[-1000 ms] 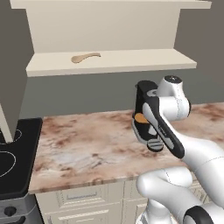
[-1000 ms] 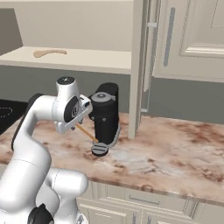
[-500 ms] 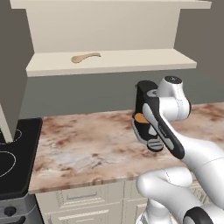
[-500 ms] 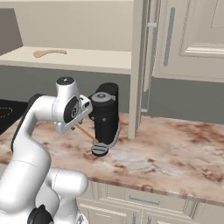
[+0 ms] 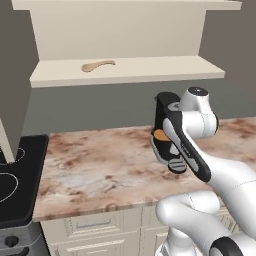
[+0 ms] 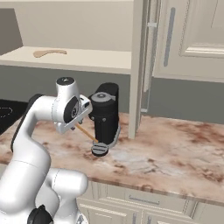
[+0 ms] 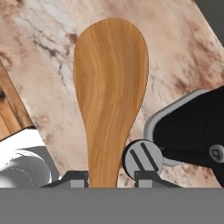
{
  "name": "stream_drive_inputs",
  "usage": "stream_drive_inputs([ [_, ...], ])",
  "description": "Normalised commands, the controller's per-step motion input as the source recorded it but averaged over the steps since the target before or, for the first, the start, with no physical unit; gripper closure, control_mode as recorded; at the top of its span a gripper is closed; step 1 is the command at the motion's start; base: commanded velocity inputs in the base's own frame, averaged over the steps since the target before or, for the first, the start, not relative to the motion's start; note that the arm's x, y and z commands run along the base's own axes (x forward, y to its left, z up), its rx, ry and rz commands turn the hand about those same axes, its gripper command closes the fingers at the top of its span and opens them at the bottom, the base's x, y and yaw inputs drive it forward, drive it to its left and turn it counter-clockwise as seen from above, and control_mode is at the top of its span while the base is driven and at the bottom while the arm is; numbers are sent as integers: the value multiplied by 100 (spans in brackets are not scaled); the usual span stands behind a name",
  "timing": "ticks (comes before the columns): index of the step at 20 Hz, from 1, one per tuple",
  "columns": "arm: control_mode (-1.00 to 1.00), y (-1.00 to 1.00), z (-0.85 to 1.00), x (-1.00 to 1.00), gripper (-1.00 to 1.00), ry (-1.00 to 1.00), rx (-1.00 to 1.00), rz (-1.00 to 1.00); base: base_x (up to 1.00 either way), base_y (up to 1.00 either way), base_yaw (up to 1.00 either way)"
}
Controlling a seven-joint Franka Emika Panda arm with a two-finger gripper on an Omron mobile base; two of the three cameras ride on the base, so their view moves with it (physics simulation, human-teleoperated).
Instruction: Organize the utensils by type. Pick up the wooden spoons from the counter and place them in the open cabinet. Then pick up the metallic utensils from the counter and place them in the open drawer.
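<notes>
One darker orange-brown wooden spoon [image 7: 110, 92] sits clamped in the gripper [image 7: 104, 177], its handle pinched between the two dark finger tips and its oval bowl pointing away from the hand, above the marbled counter [image 7: 39, 57]. From the right base view the spoon's slim handle [image 6: 85, 132] slants out from under the folded wrist, and from the left base view an orange patch of it [image 5: 161, 135] shows against the black coffee machine. A second, paler wooden spoon [image 5: 97, 65] lies on the shelf of the open cabinet [image 5: 150, 70], toward its left part; the right base view shows the same spoon [image 6: 49, 53] on that cream shelf. The cabinet door [image 6: 141, 65] stands open edge-on beside the arm. A black cooktop [image 5: 15, 185] borders the counter's left end, well apart from the gripper
</notes>
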Motion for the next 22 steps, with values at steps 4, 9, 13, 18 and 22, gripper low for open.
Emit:
stream_drive_inputs([
  [4, -100, 0, 10, 0, 100, -16, 0, 11, 0, 0, 8],
  [9, -100, 0, 27, 0, 100, -34, -3, 28, 0, 0, 0],
  [13, -100, -1, 39, 0, 100, -25, -5, 25, 0, 0, 0],
  [18, -100, 0, 62, 9, 100, -2, -13, 7, 0, 0, 0],
  [22, -100, 0, 76, 15, 100, 1, -13, 1, 0, 0, 0],
])
